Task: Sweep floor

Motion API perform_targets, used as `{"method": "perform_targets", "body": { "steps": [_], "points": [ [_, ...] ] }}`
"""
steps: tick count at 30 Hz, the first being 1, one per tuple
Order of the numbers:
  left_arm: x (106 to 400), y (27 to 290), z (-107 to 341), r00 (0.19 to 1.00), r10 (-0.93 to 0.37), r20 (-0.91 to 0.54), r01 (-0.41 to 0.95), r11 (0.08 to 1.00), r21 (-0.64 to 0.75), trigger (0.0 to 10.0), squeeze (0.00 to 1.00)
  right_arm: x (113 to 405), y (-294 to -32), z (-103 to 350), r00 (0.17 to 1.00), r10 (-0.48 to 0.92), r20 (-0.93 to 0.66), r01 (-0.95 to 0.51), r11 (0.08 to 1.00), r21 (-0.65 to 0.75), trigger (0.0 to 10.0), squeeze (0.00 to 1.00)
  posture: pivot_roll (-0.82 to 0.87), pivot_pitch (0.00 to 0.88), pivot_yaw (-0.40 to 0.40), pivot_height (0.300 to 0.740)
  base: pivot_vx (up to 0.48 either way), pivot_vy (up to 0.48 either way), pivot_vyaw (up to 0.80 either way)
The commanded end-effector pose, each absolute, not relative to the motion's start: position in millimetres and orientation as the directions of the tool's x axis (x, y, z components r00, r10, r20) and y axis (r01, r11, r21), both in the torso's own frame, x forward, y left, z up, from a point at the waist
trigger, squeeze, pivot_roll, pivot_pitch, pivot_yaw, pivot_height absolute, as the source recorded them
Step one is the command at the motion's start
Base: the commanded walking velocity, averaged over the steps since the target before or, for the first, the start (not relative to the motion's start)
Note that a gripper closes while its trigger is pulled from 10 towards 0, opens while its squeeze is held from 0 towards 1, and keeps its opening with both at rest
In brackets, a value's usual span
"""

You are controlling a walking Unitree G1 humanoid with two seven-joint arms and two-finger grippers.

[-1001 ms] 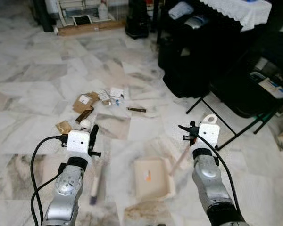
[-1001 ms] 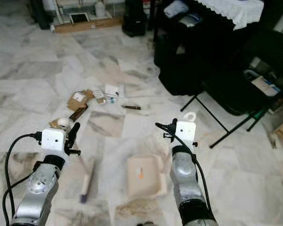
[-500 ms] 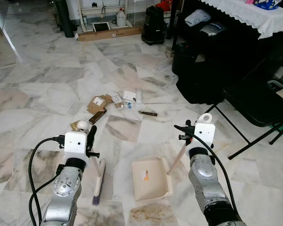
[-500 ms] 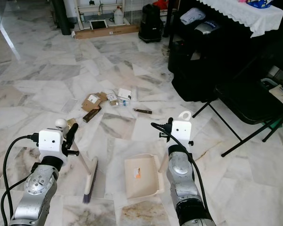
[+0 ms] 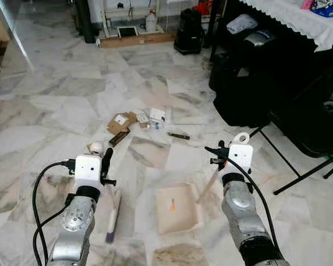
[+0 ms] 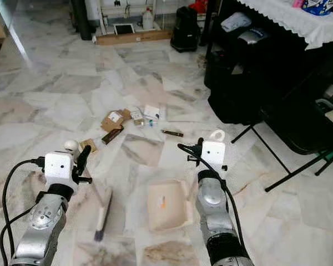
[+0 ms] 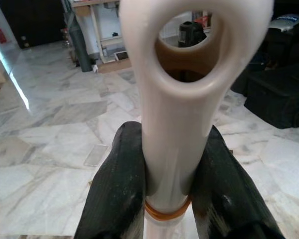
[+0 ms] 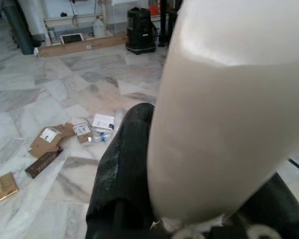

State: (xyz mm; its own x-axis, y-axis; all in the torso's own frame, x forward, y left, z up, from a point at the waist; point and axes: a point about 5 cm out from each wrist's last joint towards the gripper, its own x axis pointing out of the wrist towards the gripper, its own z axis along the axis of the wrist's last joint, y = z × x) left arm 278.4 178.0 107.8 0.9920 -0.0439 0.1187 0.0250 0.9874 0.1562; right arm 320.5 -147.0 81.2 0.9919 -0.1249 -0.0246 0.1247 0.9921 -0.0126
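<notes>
Marble floor, mid-sweep: we grip the brush (image 5: 112, 215) in our left gripper (image 7: 172, 199), fingers clamped on its white handle just below the hanging loop, bristle head trailing low beside us. Our right gripper (image 8: 189, 189) is closed on the dustpan's handle (image 5: 209, 185), the dustpan (image 5: 176, 208) flat on the floor, mouth toward the brush. Litter, i.e. boxes, wrappers and what looks like a small bottle (too small to confirm), lies well ahead, well left of the black cabinet (image 5: 250, 77). Tools are carried low, probably so we can start once we reach it.
</notes>
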Motion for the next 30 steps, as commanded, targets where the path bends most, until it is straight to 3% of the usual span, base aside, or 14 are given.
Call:
{"method": "perform_targets", "body": {
  "steps": [1, 12, 18, 30],
  "points": [
    [279.2, 177.9, 114.2, 0.988, -0.048, 0.144, 0.024, 0.986, 0.164, 10.0, 0.0, 324.2, -145.7, 93.6, 0.992, -0.119, 0.039, 0.12, 0.993, -0.014, 10.0, 0.0, 0.0, 0.092, -0.036, 0.74, 0.27, 0.0, 0.0],
    [279.2, 177.7, 114.2, 0.988, -0.046, 0.145, 0.021, 0.986, 0.165, 10.0, 0.0, 324.5, -145.4, 93.4, 0.993, -0.117, 0.035, 0.117, 0.993, -0.008, 10.0, 0.0, 0.0, 0.089, -0.038, 0.74, 0.299, 0.0, 0.0],
    [279.0, 177.6, 114.0, 0.988, -0.046, 0.144, 0.022, 0.986, 0.166, 10.0, 0.0, 324.7, -145.5, 93.3, 0.993, -0.116, 0.034, 0.117, 0.993, -0.009, 10.0, 0.0, 0.0, 0.089, -0.038, 0.74, 0.309, 0.0, -0.74],
    [279.1, 178.1, 114.1, 0.989, -0.047, 0.142, 0.023, 0.985, 0.169, 10.0, 0.0, 324.8, -143.9, 94.5, 0.993, -0.11, 0.049, 0.111, 0.994, -0.013, 10.0, 0.0, 0.0, 0.083, -0.035, 0.74, 0.311, 0.0, 0.0]
  ]
}}
